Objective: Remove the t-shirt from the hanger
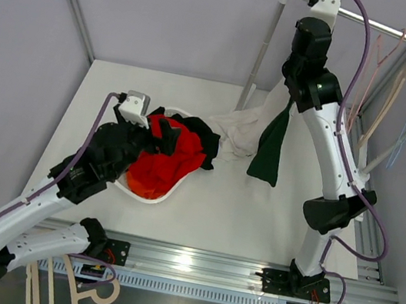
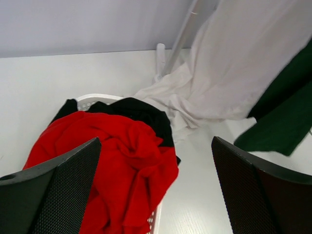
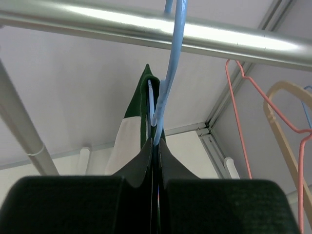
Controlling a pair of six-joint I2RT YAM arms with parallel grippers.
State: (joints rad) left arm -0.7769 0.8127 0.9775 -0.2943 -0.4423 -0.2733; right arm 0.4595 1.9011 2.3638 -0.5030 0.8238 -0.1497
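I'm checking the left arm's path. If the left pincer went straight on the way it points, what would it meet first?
Probably the hanging cloth, the rack or the back wall; it would pass over the clothes heaped in the basket. Depth is unclear.

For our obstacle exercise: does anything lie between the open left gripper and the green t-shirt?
No. A white garment drapes beside and behind the green t-shirt, leaving its near edge in plain view in the left wrist view.
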